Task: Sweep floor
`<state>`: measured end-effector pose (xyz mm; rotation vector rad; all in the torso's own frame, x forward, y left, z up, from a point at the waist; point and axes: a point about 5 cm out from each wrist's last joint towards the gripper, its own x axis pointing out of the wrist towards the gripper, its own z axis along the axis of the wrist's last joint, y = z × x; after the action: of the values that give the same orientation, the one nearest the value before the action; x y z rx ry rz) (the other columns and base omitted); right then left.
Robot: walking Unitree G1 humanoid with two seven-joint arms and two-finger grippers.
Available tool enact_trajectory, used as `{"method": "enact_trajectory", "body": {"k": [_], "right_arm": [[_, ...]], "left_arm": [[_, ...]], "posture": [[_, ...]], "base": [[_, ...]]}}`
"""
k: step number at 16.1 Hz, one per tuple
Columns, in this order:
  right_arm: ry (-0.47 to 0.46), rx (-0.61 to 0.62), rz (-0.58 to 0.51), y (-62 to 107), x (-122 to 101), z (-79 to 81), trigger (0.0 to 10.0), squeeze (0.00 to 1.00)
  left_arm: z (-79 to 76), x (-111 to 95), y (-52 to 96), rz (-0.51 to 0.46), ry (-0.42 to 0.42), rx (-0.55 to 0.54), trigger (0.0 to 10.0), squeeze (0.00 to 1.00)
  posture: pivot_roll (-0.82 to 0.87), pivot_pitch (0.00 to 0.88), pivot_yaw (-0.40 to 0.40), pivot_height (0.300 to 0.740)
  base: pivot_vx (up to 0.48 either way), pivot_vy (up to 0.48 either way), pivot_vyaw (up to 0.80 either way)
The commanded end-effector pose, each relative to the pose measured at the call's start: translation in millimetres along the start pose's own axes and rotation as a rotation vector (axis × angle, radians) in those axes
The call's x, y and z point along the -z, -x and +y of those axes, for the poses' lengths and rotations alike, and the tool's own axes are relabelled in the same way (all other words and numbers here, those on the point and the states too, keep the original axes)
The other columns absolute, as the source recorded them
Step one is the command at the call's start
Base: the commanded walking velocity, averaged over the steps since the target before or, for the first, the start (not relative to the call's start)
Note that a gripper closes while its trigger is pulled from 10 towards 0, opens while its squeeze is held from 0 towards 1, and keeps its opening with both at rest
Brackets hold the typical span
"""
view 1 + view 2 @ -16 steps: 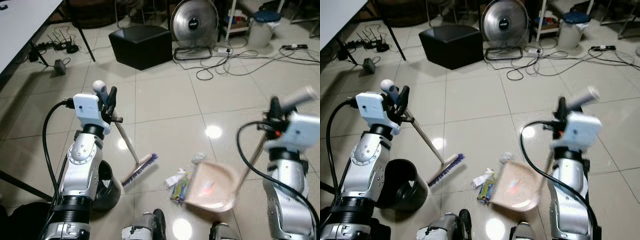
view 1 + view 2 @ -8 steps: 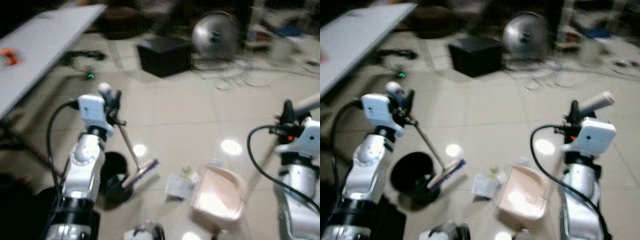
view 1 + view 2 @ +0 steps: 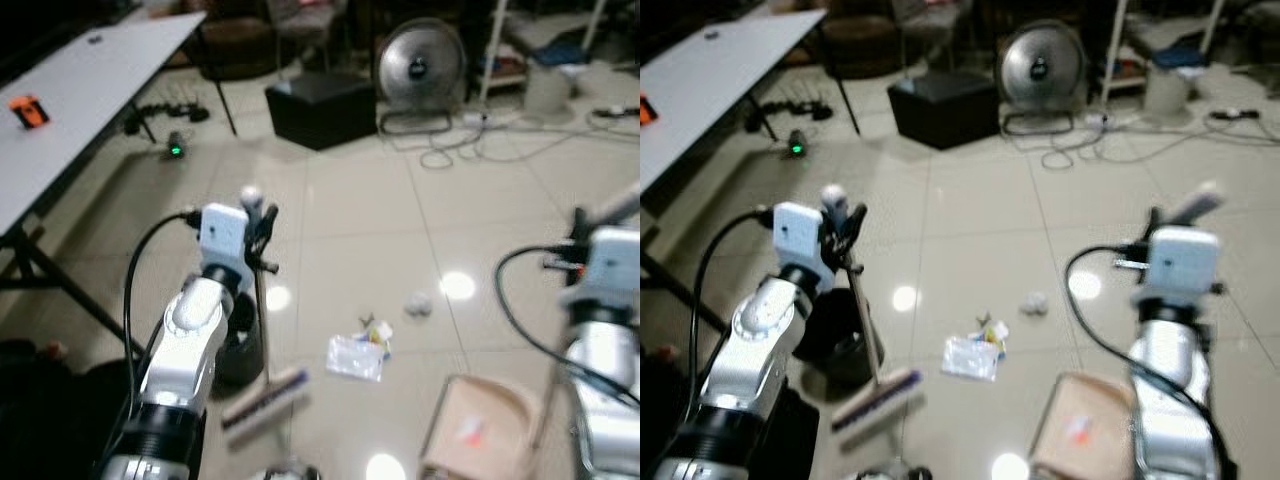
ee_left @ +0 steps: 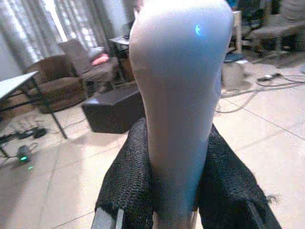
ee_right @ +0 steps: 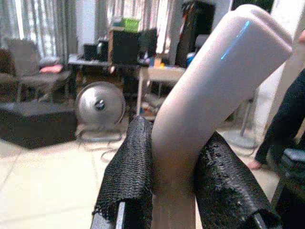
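Trash still on the tiles: a clear wrapper (image 3: pixel 355 357) with a small scrap just behind it and a crumpled white ball (image 3: pixel 418 304) a bit farther back, none of it in the dustpan (image 3: pixel 478 432), which sits near the wrapper toward the robot's right. Broom (image 3: pixel 262 392) head rests on the floor on the wrapper's other side, beside a black bin (image 3: pixel 238 340). Left gripper (image 4: pixel 171 191) is clamped tight on the broom handle; right gripper (image 5: pixel 174 186) is closed around the dustpan handle. Judging by this, sweeping is barely started: the litter needs gathering and pushing into the pan.
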<state>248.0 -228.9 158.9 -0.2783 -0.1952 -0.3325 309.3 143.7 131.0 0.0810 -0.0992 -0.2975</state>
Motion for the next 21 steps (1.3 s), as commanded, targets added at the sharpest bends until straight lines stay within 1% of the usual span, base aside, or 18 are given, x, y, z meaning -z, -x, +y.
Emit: {"method": "enact_trajectory", "body": {"k": [1, 3, 4, 6, 9, 13, 18, 21], "right_arm": [[-0.008, -0.019, -0.051, -3.0, -15.0, 4.7, 10.0, 0.00], [-0.022, -0.038, -0.042, -1.6, -15.3, 8.6, 10.0, 0.00], [-0.049, -0.036, -0.031, -1.4, -14.7, 9.3, 10.0, 0.00], [-0.076, -0.038, -0.022, -2.2, -16.1, 9.7, 10.0, 0.00], [-0.088, -0.049, -0.012, -2.9, -16.5, 9.6, 10.0, 0.00], [-0.077, -0.073, -0.014, -4.8, -18.1, 10.6, 10.0, 0.00], [-0.099, -0.071, -0.001, -6.3, -16.8, 8.6, 10.0, 0.00], [-0.111, -0.081, 0.000, -7.3, -17.0, 9.4, 10.0, 0.00]], "left_arm": [[3.1, -17.5, -2.2, -0.067, -0.022, 0.011, 10.0, 0.00], [0.2, -23.2, -3.2, -0.092, -0.009, 0.011, 10.0, 0.00], [-0.1, -23.7, -3.4, -0.094, -0.006, 0.011, 10.0, 0.00], [0.6, -24.0, -5.1, -0.096, 0.003, 0.005, 10.0, 0.00], [0.4, -23.9, -4.2, -0.096, 0.004, 0.003, 10.0, 0.00], [1.9, -23.7, -0.5, -0.099, 0.007, -0.013, 10.0, 0.00], [0.5, -24.6, 2.5, -0.104, 0.001, -0.010, 10.0, 0.00], [-6.0, -24.9, 4.7, -0.109, 0.003, 0.002, 10.0, 0.00]], "posture": [[0.01, 0.062, 0.145, 0.740], [0.01, 0.065, 0.144, 0.740], [0.01, 0.065, 0.144, 0.740], [0.01, 0.068, 0.142, 0.740], [0.01, 0.068, 0.131, 0.740], [0.01, 0.071, 0.108, 0.740], [0.02, 0.066, 0.090, 0.740], [0.02, 0.067, 0.090, 0.740]], "base": [[0.000, 0.000, 0.00], [0.000, 0.000, 0.00], [0.000, 0.000, 0.00], [0.255, 0.000, 0.00], [0.257, 0.000, 0.00], [0.259, 0.000, 0.00], [0.259, 0.000, 0.00], [0.272, 0.000, 0.00]]}}
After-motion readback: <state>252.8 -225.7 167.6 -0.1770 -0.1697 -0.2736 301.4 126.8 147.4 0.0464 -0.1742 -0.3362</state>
